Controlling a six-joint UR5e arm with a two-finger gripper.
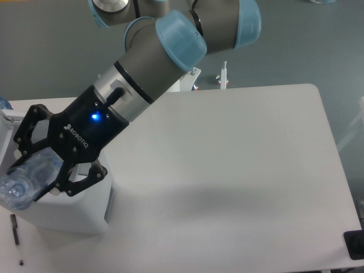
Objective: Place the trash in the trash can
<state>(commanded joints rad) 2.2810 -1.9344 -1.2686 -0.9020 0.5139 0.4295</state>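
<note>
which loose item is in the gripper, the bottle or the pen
The crushed clear bottle, bluish, sits between the gripper's fingers over the white trash can. The thin black pen lies untouched on the table.

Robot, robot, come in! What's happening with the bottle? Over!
Claw shut on crushed bottle. Bottle held over white trash can, not dropped yet. Nothing in the way; black pen lies beside the can.

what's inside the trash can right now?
The trash can opening is almost wholly covered by the tool and the crushed plastic bottle it grips, held above the rim. The interior is hidden, so no white packet is visible.
</note>
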